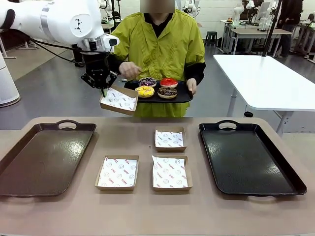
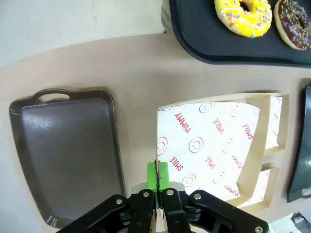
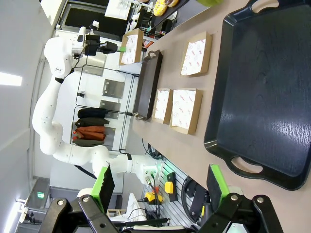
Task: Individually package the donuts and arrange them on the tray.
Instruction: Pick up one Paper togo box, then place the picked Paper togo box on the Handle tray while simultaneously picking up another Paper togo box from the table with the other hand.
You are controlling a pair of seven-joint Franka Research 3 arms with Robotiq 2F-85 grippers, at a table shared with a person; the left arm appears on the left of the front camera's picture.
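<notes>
Just right of the left pincer (image 1: 102,90), clamped on a paper-lined box (image 1: 118,100) by its rim, the four donuts (image 1: 157,87) sat on the person's tray (image 1: 183,97): probably light, soft, icing easily smeared, best taken by the sides; the held box hung between. Below lay a brown tray (image 1: 44,157), three boxes (image 1: 167,139), a black tray (image 1: 246,162); the right pincer (image 3: 160,182) gaped empty.

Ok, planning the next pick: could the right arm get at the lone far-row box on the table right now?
Probably yes: the right pincer is open and empty, nothing lies on that box, and just the low black tray sits between.
</notes>
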